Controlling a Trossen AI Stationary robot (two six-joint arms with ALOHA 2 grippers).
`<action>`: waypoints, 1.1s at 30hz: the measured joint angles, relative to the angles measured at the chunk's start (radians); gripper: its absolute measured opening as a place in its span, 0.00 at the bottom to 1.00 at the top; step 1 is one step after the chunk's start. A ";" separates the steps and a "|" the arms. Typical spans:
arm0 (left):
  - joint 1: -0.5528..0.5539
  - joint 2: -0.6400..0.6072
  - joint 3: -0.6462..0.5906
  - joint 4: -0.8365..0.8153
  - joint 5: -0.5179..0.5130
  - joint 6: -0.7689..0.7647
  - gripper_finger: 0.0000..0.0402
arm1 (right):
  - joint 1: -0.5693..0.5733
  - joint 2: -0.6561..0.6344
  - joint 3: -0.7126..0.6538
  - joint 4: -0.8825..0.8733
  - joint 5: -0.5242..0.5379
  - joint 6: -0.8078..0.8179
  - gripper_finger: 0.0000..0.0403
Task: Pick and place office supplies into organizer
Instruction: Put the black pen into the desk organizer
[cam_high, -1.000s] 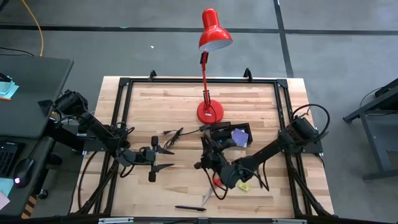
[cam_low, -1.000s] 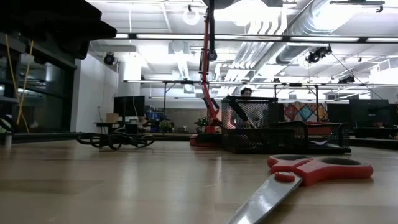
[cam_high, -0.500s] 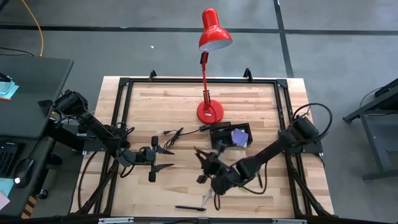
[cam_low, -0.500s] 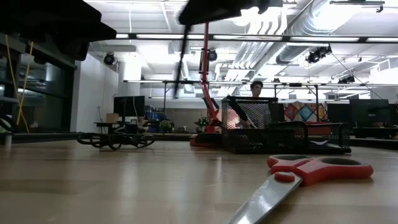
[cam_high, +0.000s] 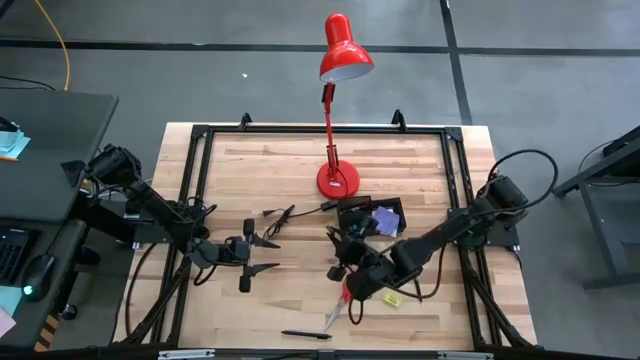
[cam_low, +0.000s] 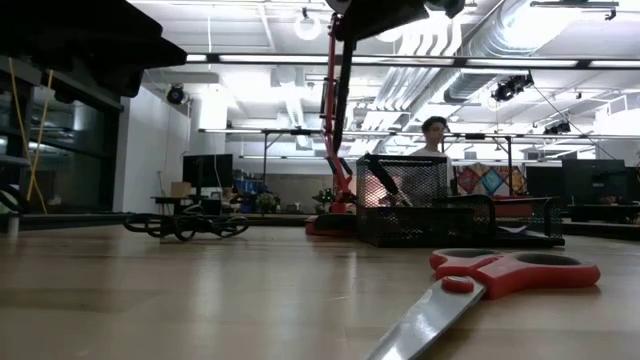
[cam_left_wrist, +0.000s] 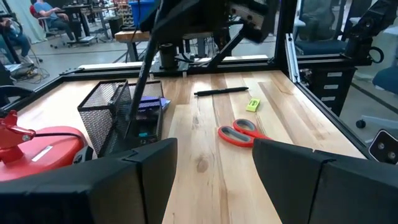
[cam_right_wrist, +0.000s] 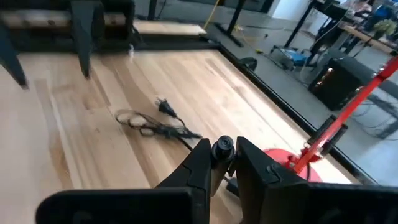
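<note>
We note the right gripper (cam_high: 345, 262) clamped on an upright pen (cam_right_wrist: 222, 148), the organizer (cam_high: 371, 218) just beyond.

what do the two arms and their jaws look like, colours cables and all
Both arms are dark, nearly black, built of jointed segments with bulky housings at the joints. The left gripper ends in two slim, pointed black prongs; seen from its own wrist they are broad, matte and angular. The right gripper has two chunky black wedge-shaped jaws. Black cables loop from each arm's base. No markings are visible.
</note>
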 joint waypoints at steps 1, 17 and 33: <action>0.000 0.000 0.000 0.000 0.000 0.000 0.50 | 0.001 -0.002 0.001 0.009 0.003 0.000 0.07; 0.000 0.000 0.000 0.002 0.008 0.001 0.50 | 0.043 -0.319 -0.694 1.147 0.031 -0.457 0.07; 0.000 0.000 0.000 0.016 0.005 0.003 0.50 | -0.142 -0.450 -0.558 0.296 -0.044 -0.030 0.07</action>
